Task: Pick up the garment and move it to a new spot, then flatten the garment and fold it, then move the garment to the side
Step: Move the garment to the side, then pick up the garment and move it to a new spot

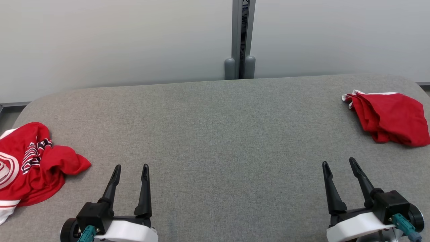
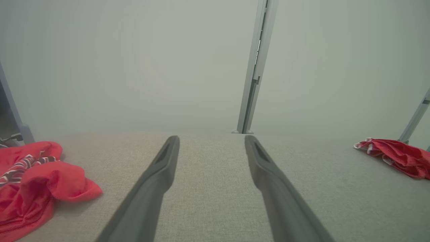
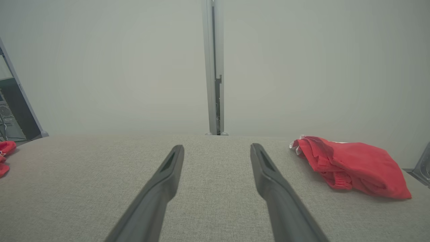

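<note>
Garment (image 1: 47,168) lies crumpled, untouched, just left of the left gripper (image 1: 131,166).

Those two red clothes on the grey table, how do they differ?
The left garment shows black-and-white lettering and white rings; the right garment is plain red with a white edge. The left garment lies crumpled; the right garment sits in layers, farther back. Both are red, on the table.

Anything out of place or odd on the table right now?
Nothing spilled or damaged. The crumpled red jersey with white and black print lies bunched at the left edge of the grey fabric table, maybe overhanging it. A folded plain red garment sits close to the right edge. Left pincer and right pincer are open, empty.
</note>
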